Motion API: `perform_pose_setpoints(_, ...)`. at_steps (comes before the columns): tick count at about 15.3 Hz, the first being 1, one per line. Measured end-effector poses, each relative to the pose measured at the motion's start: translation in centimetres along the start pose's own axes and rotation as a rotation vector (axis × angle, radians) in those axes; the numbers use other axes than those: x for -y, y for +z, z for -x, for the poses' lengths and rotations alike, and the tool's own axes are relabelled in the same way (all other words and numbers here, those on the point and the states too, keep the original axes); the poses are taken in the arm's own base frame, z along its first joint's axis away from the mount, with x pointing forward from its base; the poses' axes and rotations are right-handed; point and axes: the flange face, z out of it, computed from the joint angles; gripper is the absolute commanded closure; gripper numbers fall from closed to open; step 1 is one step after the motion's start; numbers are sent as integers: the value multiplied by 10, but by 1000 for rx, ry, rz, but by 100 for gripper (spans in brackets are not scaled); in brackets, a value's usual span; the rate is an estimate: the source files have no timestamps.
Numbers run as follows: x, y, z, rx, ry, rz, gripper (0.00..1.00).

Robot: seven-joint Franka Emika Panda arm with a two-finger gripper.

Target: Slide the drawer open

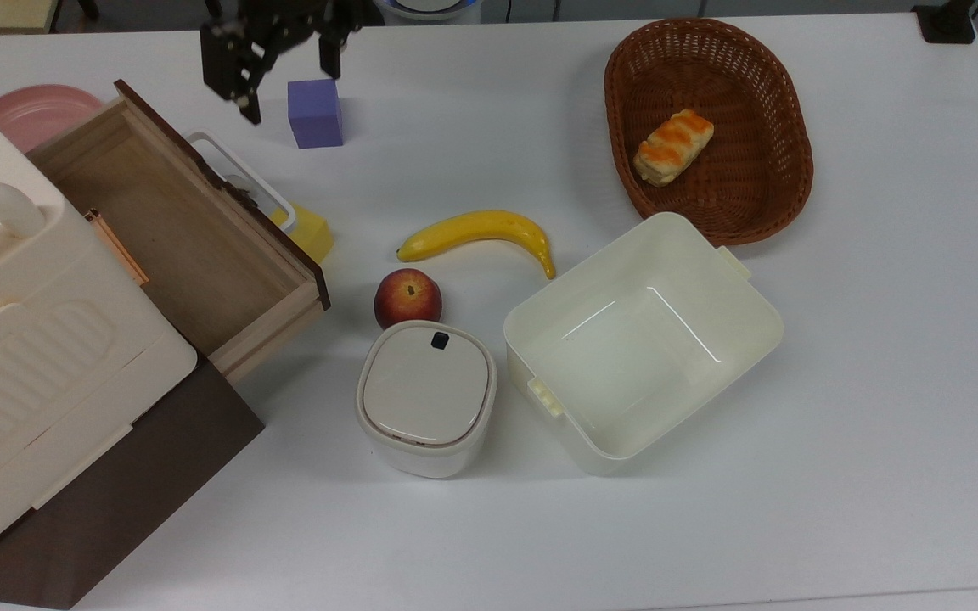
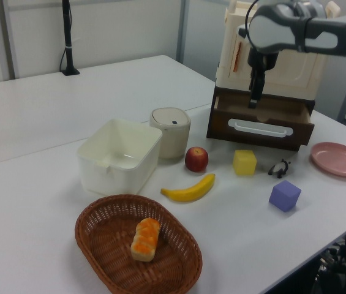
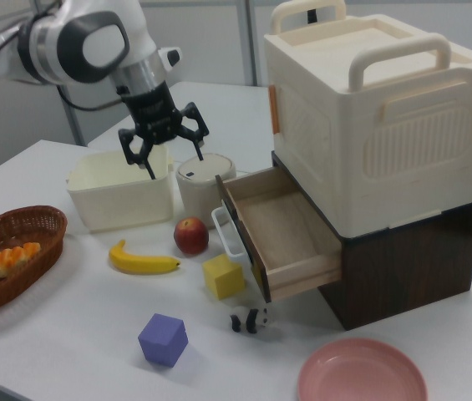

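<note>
The drawer [image 1: 175,229] stands pulled out of the dark brown cabinet, its light-wood inside bare. Its dark front panel [image 1: 226,199] carries a white loop handle [image 1: 238,178]. The drawer [image 3: 281,230] and its handle [image 3: 225,232] also face me in the right view, and the front panel [image 2: 261,125] in the left view. My gripper [image 1: 289,92] hangs open and empty, raised above and clear of the handle, near the top view's upper edge. The right view has my gripper [image 3: 173,163] high over the table, fingers spread. In the left view my gripper [image 2: 254,98] is above the drawer.
A yellow cube [image 1: 306,231] sits beside the handle, a purple cube [image 1: 315,112] under my gripper. Banana [image 1: 476,233], apple [image 1: 407,297], lidded pot [image 1: 427,395], cream bin [image 1: 735,288], wicker basket [image 1: 782,182], pink plate [image 1: 35,110] and a small panda figure [image 3: 248,322] surround it. A cream case [image 1: 22,356] tops the cabinet.
</note>
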Motion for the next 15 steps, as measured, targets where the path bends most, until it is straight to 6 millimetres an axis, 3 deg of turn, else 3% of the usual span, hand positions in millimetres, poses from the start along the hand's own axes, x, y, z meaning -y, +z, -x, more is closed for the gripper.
perform_pose_setpoints(4,6,-17,-1,4,227,-43,0)
perform_pose_setpoints(11,33,-16,-30,24,665,-69,0)
perform_pose_setpoints(15,38,-15,-32,47,860,-86,0)
